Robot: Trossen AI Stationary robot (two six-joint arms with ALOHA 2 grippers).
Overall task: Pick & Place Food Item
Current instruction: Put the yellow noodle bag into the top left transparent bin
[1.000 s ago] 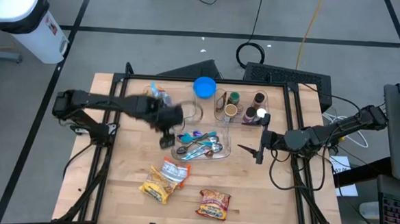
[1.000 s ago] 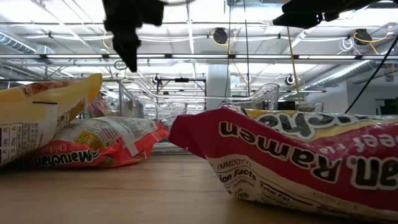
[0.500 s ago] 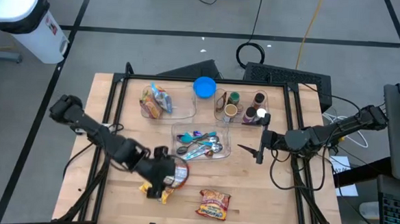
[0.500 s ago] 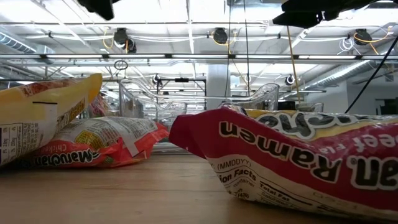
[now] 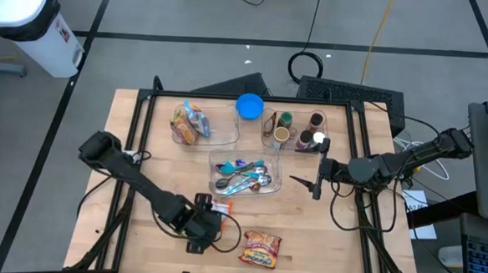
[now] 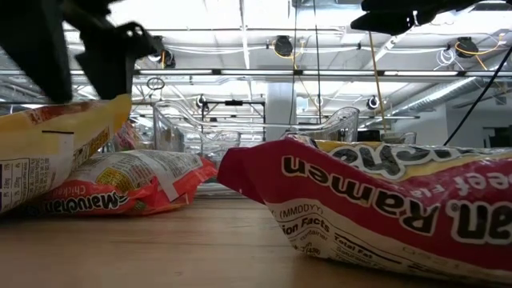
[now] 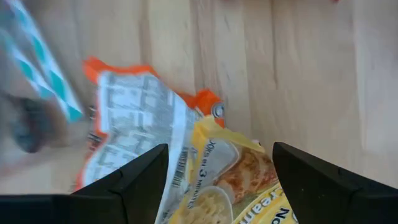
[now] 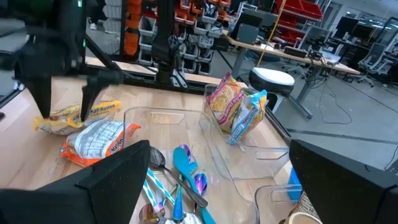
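The yellow ramen packet (image 7: pixel 236 186) lies on the wooden table (image 5: pixel 142 173) directly beneath the left gripper (image 7: pixel 221 180), overlapping the orange ramen packet (image 7: pixel 130 137) beside it. In the left wrist view the yellow packet fills the gap between the two dark fingers, which stand wide apart and hold nothing. The step in hand looks like the approach to a pick: the gripper is poised over the packet but not yet closed on it. The next move likely calls for lowering until the fingers straddle the crinkled wrapper, then closing without catching the orange packet under its edge. A red ramen packet (image 5: pixel 260 247) lies on the table just beside the gripper, on the side away from the arm.

Farther off, a clear bin (image 5: pixel 196 122) already holds two snack packets (image 5: pixel 189 122), probably the destination. A second clear bin (image 5: pixel 246 176) between the grippers holds coloured spoons (image 5: pixel 243 177). Behind it are cups (image 5: pixel 282 135) and a blue bowl (image 5: pixel 249 106).

The right gripper (image 5: pixel 315 186) waits beyond the spoon bin, jaws wide and empty.
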